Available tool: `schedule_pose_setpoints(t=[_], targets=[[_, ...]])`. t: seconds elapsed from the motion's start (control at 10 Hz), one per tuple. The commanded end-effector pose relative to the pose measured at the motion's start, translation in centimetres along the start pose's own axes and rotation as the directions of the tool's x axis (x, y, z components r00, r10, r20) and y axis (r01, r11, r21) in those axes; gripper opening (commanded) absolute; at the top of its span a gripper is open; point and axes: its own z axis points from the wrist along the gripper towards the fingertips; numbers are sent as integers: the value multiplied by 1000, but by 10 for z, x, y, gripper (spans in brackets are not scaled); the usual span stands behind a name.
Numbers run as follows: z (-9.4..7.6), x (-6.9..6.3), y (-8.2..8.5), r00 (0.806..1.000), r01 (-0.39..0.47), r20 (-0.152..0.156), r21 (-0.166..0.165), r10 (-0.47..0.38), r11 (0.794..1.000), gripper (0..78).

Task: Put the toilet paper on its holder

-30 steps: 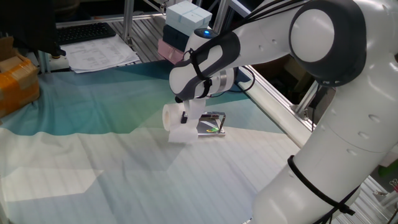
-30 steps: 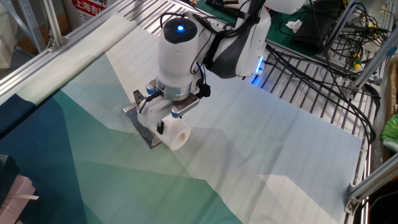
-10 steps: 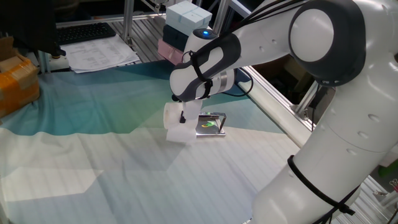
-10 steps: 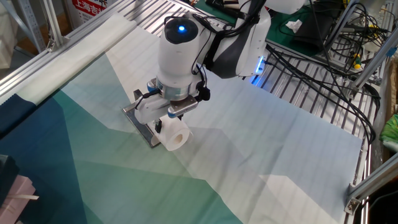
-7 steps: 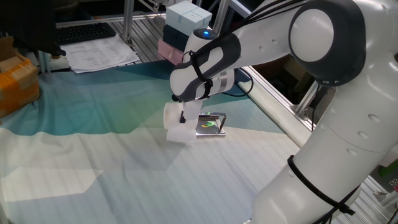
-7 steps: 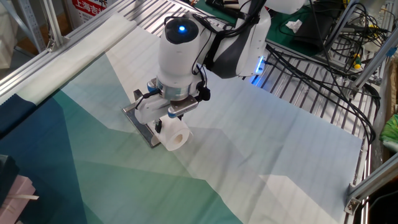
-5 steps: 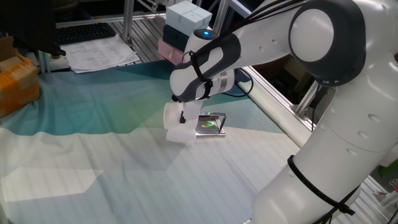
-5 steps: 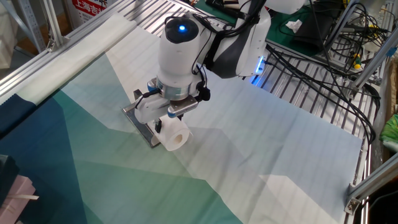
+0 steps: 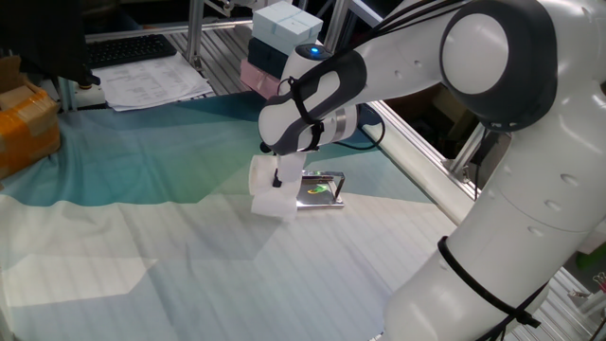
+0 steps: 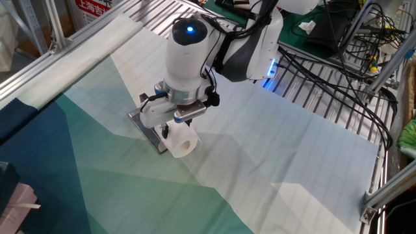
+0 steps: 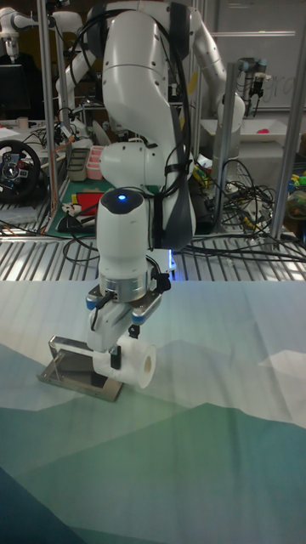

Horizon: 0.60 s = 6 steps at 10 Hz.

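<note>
While the big white robot arm (image 9: 492,142) is bending down over the table, it is filling most of the right side of one fixed view. A wide cloth (image 9: 142,256) in white, green and blue is covering the table under it. Far back on the left, some papers (image 9: 151,83) are lying on the metal frame, and a white box on a dark box on a pink box (image 9: 279,43) is standing behind the arm.

The gripper (image 10: 170,125) is pointing straight down near the middle of the cloth. Its two fingers are squeezing the toilet paper (image 10: 180,142) from both sides, so it is closed on the roll. The roll is lying on its side, with its hollow middle showing in the other fixed view. I cannot tell if the roll is touching the cloth or hanging just above it.

The holder (image 11: 78,367) is lying flat on the cloth, just beside the roll, on its left in the tall fixed view. Its shiny plate is touching the cloth and its thin wire bar is sticking up a little at the far end. The roll is sitting at the holder's edge.
</note>
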Motion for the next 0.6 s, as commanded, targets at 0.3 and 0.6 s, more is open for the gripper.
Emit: schedule_pose_setpoints(t=[0.3,0.6], targets=[[-1,0,1,1000,-26,13,-2,26,1000,13],[-1,0,1,1000,-14,26,2,14,1000,13]])
